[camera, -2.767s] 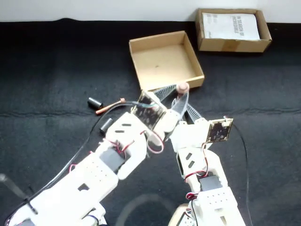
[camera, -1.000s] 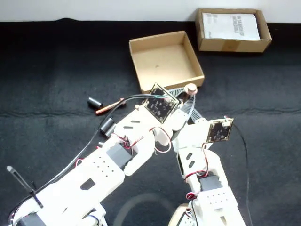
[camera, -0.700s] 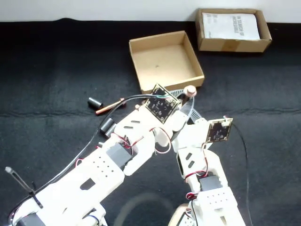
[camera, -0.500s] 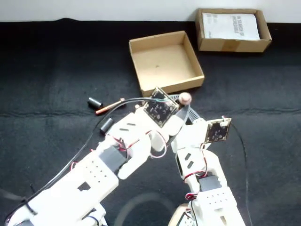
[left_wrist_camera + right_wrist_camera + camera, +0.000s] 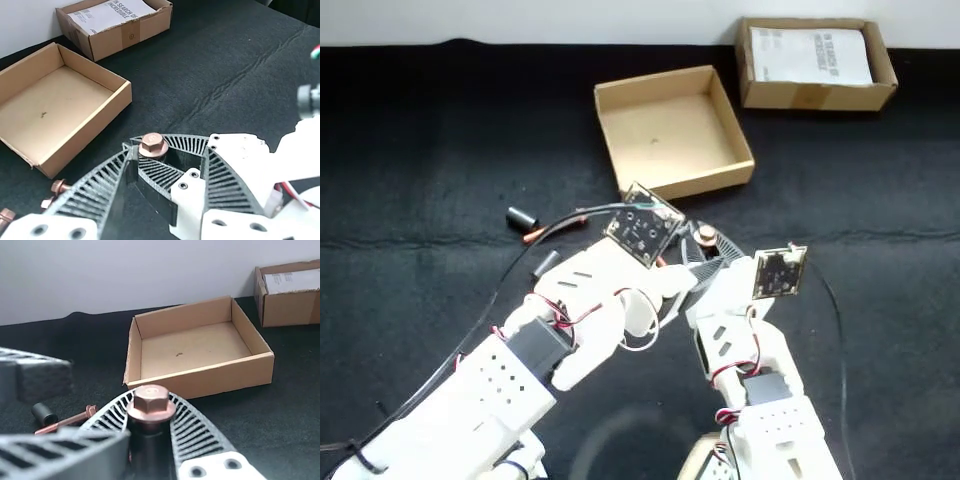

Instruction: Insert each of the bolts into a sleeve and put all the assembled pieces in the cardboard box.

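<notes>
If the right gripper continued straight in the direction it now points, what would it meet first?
Most likely the near wall of the cardboard box. The right gripper, shut on the sleeve with its bolt, faces that wall, though depth is unclear.

White arms (image 5: 520, 370) w/ red wires (image 5: 565, 310), black ribbed pincer fingers (image 5: 227, 177)

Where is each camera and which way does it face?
High view: above the table, looking down on the left arm, right arm, cardboard box and bolt.
Left wrist view: on the left arm, facing that box past the left gripper.
Right wrist view: on the right arm, facing that box over the right gripper.
All three share the cardboard box and bolt.
</notes>
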{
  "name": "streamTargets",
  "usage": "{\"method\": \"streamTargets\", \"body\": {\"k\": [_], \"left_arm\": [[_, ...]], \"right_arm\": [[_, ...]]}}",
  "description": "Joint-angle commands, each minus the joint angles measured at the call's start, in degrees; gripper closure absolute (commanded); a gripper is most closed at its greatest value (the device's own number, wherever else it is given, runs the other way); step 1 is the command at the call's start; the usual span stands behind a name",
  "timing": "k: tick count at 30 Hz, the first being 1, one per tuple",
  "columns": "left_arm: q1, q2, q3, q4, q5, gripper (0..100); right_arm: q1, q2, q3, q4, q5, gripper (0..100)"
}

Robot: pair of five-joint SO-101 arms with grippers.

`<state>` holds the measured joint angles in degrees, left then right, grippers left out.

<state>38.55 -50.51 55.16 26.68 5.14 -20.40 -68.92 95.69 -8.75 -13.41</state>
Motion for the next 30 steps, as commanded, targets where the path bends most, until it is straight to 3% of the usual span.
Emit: {"method": "streamTargets", "body": {"k": [1, 12, 18, 22, 30], "left_arm": [[-0.75, -1.19, -2.33, 0.18, 0.18, 79], [-10.33, -15.34, -2.33, 0.26, 0.09, 80], [-21.32, -23.96, 0.84, 4.92, -0.09, 99], [-27.82, -29.85, 7.52, 9.76, -0.09, 99], [-35.74, -45.93, 28.09, 10.37, 0.09, 99]], "right_arm": [[-0.13, -0.13, 2.86, 0.13, -0.09, 99.2], [-0.13, -0.04, 2.86, 0.13, 0.00, 99.2], [-0.13, -0.04, 2.86, 0.13, 0.00, 99.2], [-0.13, -0.04, 2.15, 0.48, -0.09, 99.2], [-0.13, 0.04, -11.91, 17.80, -3.96, 99.2]]}}
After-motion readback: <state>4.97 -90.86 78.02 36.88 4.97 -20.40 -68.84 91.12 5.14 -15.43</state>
